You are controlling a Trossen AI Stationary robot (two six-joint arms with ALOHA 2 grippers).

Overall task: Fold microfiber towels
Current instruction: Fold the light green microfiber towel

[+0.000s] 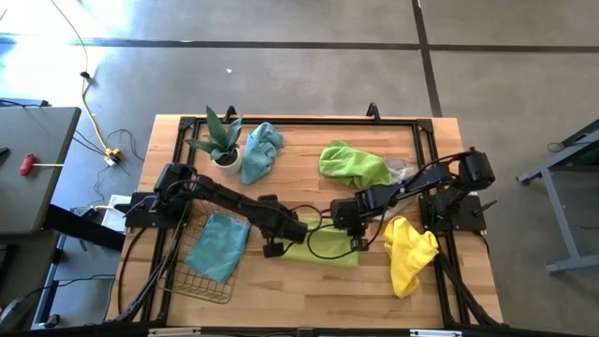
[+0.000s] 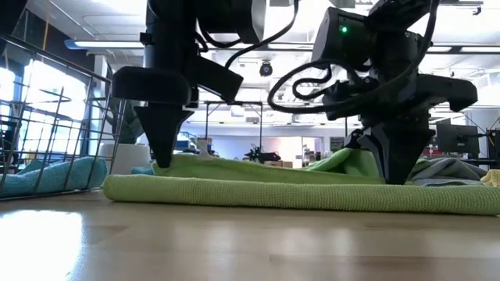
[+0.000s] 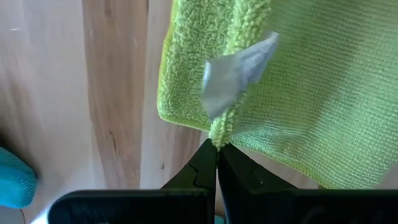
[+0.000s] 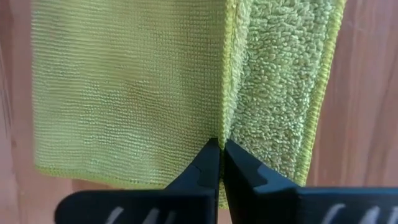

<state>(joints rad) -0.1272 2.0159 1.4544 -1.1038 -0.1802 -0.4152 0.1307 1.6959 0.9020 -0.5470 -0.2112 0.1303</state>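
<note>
High view: the lime green towel (image 1: 323, 245) lay flat at the table's front middle, the left gripper (image 1: 285, 239) at one end and the right gripper (image 1: 358, 234) at the other. A teal towel (image 1: 223, 245) sat in the wire basket (image 1: 192, 281); another teal towel (image 1: 261, 150), a second green towel (image 1: 351, 164) and a yellow towel (image 1: 409, 251) waited around.
Low view: both sets of fingers pinched the towel's upper layer, which ran between them.
Left wrist view: the fingers were closed, pinching the hemmed edge beside a white label (image 3: 239, 71).
Right wrist view: the fingers were closed on a raised fold of the cloth.
Handling: it looked light, limp and grippy; hemmed edges and corners seemed the best holds.
</note>
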